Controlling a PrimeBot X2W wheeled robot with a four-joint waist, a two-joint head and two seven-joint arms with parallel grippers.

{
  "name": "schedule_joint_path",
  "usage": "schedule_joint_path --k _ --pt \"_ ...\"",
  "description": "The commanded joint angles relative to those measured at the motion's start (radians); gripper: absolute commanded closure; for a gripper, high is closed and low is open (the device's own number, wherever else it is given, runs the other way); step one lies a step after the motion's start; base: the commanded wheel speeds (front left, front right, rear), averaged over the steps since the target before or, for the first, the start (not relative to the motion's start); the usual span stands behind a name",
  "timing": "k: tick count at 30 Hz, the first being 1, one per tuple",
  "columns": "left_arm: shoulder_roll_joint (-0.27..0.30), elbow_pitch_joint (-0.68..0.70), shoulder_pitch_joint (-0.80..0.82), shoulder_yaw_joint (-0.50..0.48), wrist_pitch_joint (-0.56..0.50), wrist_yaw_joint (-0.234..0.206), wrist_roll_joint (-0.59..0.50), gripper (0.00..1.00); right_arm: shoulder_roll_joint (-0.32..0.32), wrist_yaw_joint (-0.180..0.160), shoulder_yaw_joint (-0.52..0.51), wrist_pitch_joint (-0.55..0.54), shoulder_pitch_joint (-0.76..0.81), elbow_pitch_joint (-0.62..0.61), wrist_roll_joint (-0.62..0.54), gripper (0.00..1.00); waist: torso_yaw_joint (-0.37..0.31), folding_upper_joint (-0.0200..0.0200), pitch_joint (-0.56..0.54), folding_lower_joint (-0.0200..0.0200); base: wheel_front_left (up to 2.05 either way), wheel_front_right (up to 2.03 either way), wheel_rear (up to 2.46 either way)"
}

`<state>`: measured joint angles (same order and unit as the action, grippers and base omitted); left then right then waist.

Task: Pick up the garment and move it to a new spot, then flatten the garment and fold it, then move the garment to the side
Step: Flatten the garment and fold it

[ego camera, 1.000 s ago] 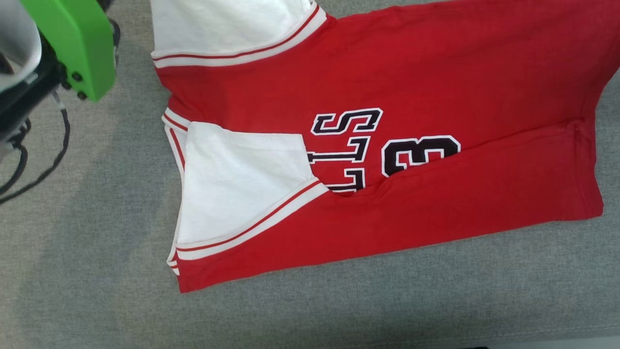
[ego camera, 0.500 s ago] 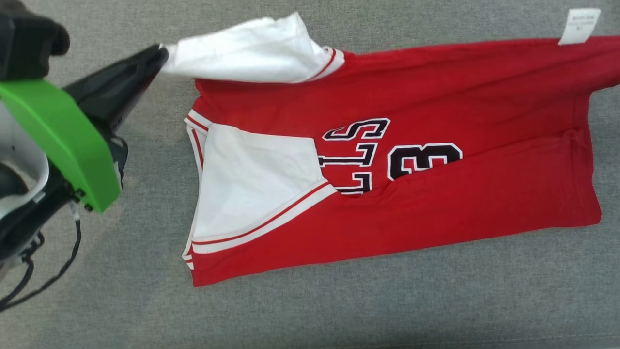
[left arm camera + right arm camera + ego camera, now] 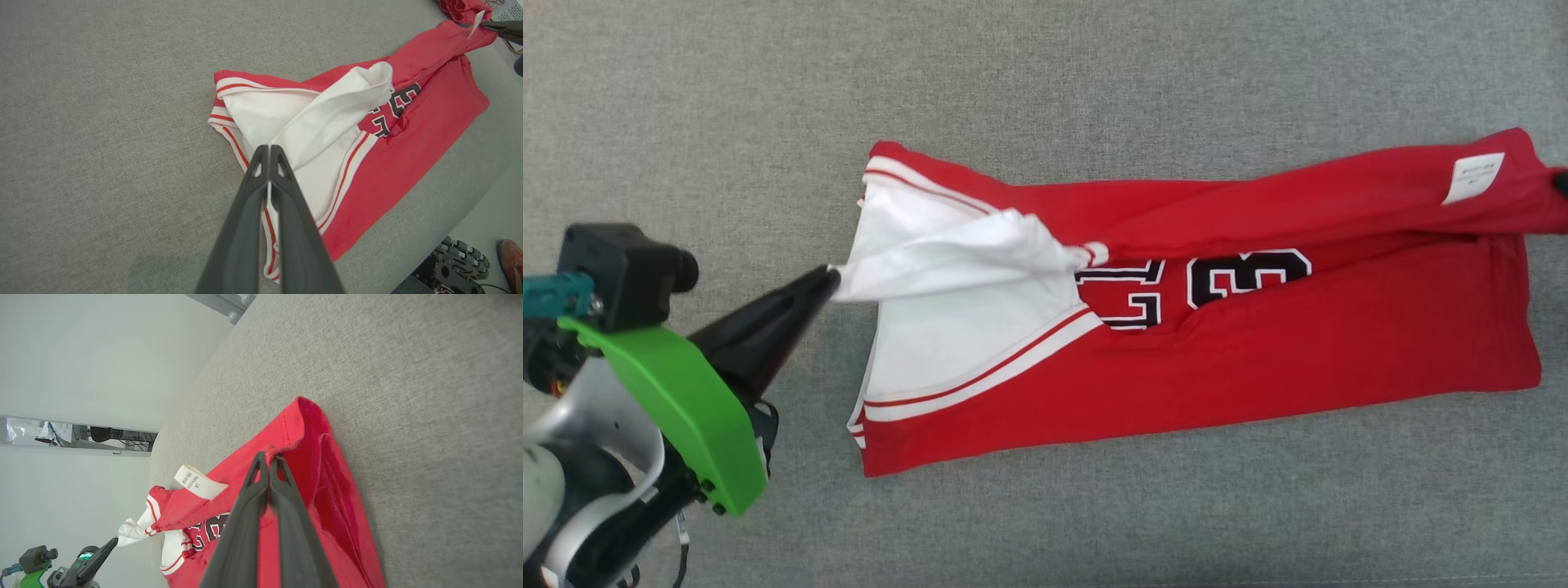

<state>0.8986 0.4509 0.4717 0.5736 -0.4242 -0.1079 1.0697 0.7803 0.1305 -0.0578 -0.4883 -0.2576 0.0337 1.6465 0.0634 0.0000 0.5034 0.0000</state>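
While the left gripper (image 3: 827,279), nearest, pinches the white sleeve (image 3: 947,253) shut, the garment (image 3: 1258,359) lies half-folded on the grey surface (image 3: 1094,73); farther off, the right gripper (image 3: 269,456) clamps the red hem (image 3: 310,428), where so thin a hold could slip if the arms pull apart.

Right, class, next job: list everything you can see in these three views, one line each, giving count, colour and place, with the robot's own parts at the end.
short-sleeved cloth jersey: one, red with white sleeves and black lettering, lying part-folded on the surface, one sleeve and one corner lifted.
small fabric label: one, white, on the jersey's lifted red edge, near the right gripper.
woven cloth surface: one, grey, under the jersey.
plastic wrist bracket: one, green, on the left arm.
left gripper: one, black, shut on the end of the lifted white sleeve.
right gripper: one, black, shut on the jersey's red corner.
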Motion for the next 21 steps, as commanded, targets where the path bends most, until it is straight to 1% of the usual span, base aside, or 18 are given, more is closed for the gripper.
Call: schedule_joint_path --k 1,4,9,10,11,12,13,14,15,16,19,21 --pt "0.004 -0.003 -0.029 0.004 0.014 -0.009 -0.006 1.00 -0.003 0.000 0.002 -0.001 0.022 -0.007 -0.010 1.00 -0.002 0.0000 -0.008 0.0000 0.00 0.00 0.00" --pt "-0.005 -0.019 -0.074 0.023 0.035 -0.014 -0.013 1.00 -0.010 0.000 0.013 -0.001 0.045 -0.014 -0.030 1.00 -0.006 0.0000 -0.017 0.0000 0.00 0.00 0.00" --pt "-0.047 -0.076 -0.110 0.054 0.081 -0.018 -0.046 1.00 -0.028 0.000 0.040 0.001 0.051 0.003 -0.058 1.00 -0.009 0.0000 -0.023 0.0000 0.00 0.00 0.00" --pt "-0.067 -0.096 -0.115 0.058 0.097 -0.021 -0.048 1.00 -0.033 0.000 0.047 0.004 0.047 0.009 -0.065 0.84 -0.011 0.0000 -0.024 0.0000 0.00 0.00 0.00" --pt "-0.078 -0.111 -0.118 0.066 0.104 -0.020 -0.051 1.00 -0.035 0.000 0.054 0.005 0.043 0.014 -0.072 0.62 -0.012 0.0000 -0.026 0.0000 0.00 0.00 0.00" --pt "-0.092 -0.132 -0.123 0.076 0.111 -0.014 -0.056 0.93 -0.041 0.000 0.063 0.005 0.038 0.020 -0.080 0.31 -0.014 0.0000 -0.030 0.0000 0.00 0.00 0.00" --pt "-0.105 -0.147 -0.125 0.082 0.119 -0.012 -0.054 0.67 -0.043 0.000 0.068 0.009 0.033 0.025 -0.088 0.00 -0.016 0.0000 -0.034 0.0000 0.00 0.00 0.00" --pt "-0.123 -0.164 -0.127 0.088 0.128 -0.010 -0.052 0.29 -0.046 0.000 0.075 0.014 0.029 0.031 -0.097 0.00 -0.018 0.0000 -0.041 0.0000 0.00 0.00 0.00" --pt "-0.134 -0.177 -0.131 0.095 0.132 -0.007 -0.051 0.05 -0.050 0.000 0.081 0.016 0.028 0.034 -0.104 0.00 -0.021 0.0000 -0.049 0.0000 0.00 0.00 0.00" --pt "-0.148 -0.195 -0.138 0.101 0.141 -0.008 -0.053 0.00 -0.053 0.000 0.087 0.025 0.029 0.038 -0.115 0.00 -0.024 0.0000 -0.061 0.0000 0.00 0.00 0.00" --pt "-0.177 -0.230 -0.152 0.105 0.188 -0.020 -0.075 0.00 -0.060 0.000 0.091 0.062 0.046 0.031 -0.145 0.00 -0.034 0.0000 -0.105 0.0000 0.00 0.00 0.00" --pt "-0.193 -0.251 -0.168 0.099 0.237 -0.040 -0.102 0.00 -0.063 0.000 0.093 0.101 0.067 0.019 -0.174 0.00 -0.043 0.0000 -0.141 0.0000 0.00 0.00 0.00"
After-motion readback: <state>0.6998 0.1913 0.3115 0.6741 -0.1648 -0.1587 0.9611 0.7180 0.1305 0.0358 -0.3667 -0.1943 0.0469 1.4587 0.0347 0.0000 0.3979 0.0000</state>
